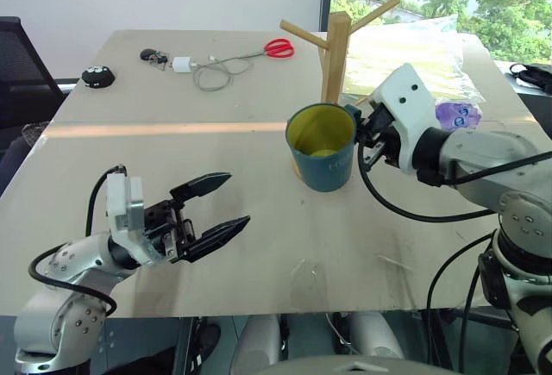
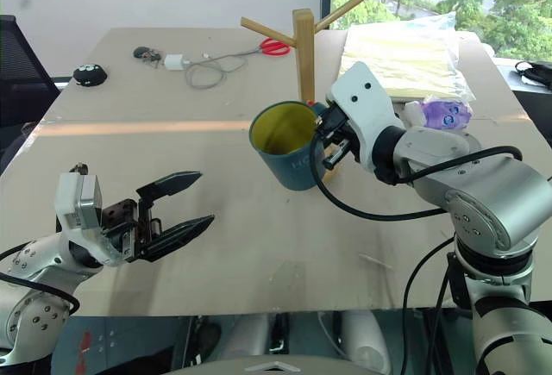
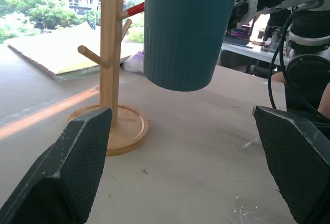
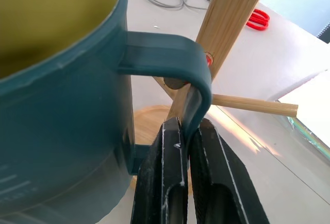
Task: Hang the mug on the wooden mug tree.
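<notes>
- The right gripper (image 4: pixel 188 147) is pinching the handle of the mug (image 1: pixel 321 146) between its two black fingers, jaws closed tight on the thin handle wall.
- The mug is hanging in the air above the table (image 1: pixel 172 159), mouth up and leaning slightly, its yellow inside showing; in the left wrist view its base is sitting clear of the tabletop.
- The wooden mug tree (image 1: pixel 335 43) is standing upright just behind the mug, on the far right part of the table, with its round base partly hidden by the mug.
- In the right wrist view the handle is lying right in front of the post and one short peg; whether it is touching the wood is hard to judge from here.
- The left gripper (image 1: pixel 213 207) is hovering low over the near left part of the table, its fingers spread wide and holding nothing, pointing toward the mug but well apart from it.
- Red scissors (image 1: pixel 278 46), a white charger with cable (image 1: pixel 207 69) and a small black object (image 1: pixel 97 75) are lying at the far side of the table.
- A flat plastic-wrapped packet (image 1: pixel 414 52) is lying to the right of the tree, with a small purple toy (image 1: pixel 457 115) beside it.
</notes>
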`<state>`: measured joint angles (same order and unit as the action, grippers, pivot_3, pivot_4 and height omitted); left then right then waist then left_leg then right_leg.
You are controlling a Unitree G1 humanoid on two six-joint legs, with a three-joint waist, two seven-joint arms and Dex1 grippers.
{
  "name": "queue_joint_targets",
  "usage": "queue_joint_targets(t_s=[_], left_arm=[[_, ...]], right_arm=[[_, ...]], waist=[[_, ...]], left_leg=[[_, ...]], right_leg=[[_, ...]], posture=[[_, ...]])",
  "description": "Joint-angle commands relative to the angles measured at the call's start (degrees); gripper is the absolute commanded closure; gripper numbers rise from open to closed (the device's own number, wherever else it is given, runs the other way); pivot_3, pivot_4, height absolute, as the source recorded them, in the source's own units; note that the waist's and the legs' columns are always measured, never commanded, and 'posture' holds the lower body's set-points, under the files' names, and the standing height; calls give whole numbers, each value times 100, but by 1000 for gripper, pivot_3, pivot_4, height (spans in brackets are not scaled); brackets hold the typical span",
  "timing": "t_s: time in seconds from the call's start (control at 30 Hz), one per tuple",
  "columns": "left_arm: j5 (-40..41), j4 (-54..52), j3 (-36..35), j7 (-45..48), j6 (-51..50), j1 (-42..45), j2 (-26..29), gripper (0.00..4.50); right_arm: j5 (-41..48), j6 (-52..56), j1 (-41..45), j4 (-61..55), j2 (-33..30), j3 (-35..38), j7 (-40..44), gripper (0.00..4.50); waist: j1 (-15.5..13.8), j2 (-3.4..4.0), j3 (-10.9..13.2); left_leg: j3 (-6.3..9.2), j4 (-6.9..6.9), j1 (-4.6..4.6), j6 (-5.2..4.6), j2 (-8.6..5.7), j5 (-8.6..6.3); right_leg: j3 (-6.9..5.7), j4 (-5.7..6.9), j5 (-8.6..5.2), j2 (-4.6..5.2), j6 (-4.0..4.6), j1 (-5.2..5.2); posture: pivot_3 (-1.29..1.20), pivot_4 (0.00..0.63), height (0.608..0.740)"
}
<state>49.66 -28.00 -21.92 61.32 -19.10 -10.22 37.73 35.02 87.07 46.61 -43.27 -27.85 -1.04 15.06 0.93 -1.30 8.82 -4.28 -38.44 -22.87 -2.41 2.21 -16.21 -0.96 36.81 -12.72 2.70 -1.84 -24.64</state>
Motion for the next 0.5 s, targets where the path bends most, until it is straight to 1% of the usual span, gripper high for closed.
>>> queue_joint_targets(t_s=[0.03, 0.13, 0.23, 0.33, 0.37, 0.4, 0.43, 0.47, 0.5], left_arm=[[76, -28, -18, 75, 0, 58, 66, 0], [69, -36, -39, 85, 2, 38, 53, 0], [76, -131, -41, 28, -8, -38, 14, 0], [87, -211, -30, -54, -26, -88, -11, 0], [90, -228, -29, -69, -27, -102, -14, 0], [87, -270, -29, -117, -44, -127, -15, 0], [105, -313, -23, -154, -79, -147, -6, 0], [128, -369, -11, -198, -131, -181, 8, 0], [143, -413, 8, -261, -197, -208, 25, 0]], right_arm=[[-217, -192, 288, 171, 82, -47, -125, 4469], [-462, -298, 365, 474, 59, -268, -232, 4469], [-604, -551, 367, 804, 37, -566, -146, 4469], [-695, -820, 217, 888, -41, -789, -21, 3627], [-718, -850, 188, 882, -36, -782, -30, 3172], [-729, -895, 145, 821, -39, -677, -31, 2621], [-669, -971, 75, 718, -50, -482, 45, 2194], [-564, -1057, -45, 552, -153, -264, 198, 1670], [-448, -1242, -200, 373, -327, -87, 447, 1670]], waist=[[4, 0, 0], [1, -1, 0], [2, -1, -1], [-1, -1, 0], [-5, -1, 0], [-5, -1, 0], [-5, -1, 0], [-12, -1, 0], [-27, -1, 0]], left_leg=[[-1, 0, 1, 0, 0, 0], [-1, 0, 1, 1, 0, 0], [-3, 0, 1, 6, -1, 4], [-4, 0, -1, 10, -1, 6], [-3, 0, -1, 9, -1, 5], [-3, 0, -1, 9, -1, 5], [-3, 1, -1, 9, -1, 5], [-2, 1, -2, 9, 0, 5], [-2, 1, -3, 8, -1, 4]], right_leg=[[1, 0, 0, 0, 0, 0], [1, 0, 0, 0, 0, 0], [1, 0, 0, 1, 0, 0], [2, -1, 0, 1, 0, -1], [1, -1, 0, 1, 0, -1], [1, -1, 0, 2, 0, -1], [1, -1, 0, 2, 0, -1], [1, -2, 0, 2, 0, -1], [1, -2, 0, 3, -1, -1]], posture=[[0, 150, 740], [0, 150, 740], [0, 150, 740], [0, 150, 740], [0, 150, 740], [0, 150, 740], [0, 150, 740], [0, 150, 740], [0, 150, 740]])
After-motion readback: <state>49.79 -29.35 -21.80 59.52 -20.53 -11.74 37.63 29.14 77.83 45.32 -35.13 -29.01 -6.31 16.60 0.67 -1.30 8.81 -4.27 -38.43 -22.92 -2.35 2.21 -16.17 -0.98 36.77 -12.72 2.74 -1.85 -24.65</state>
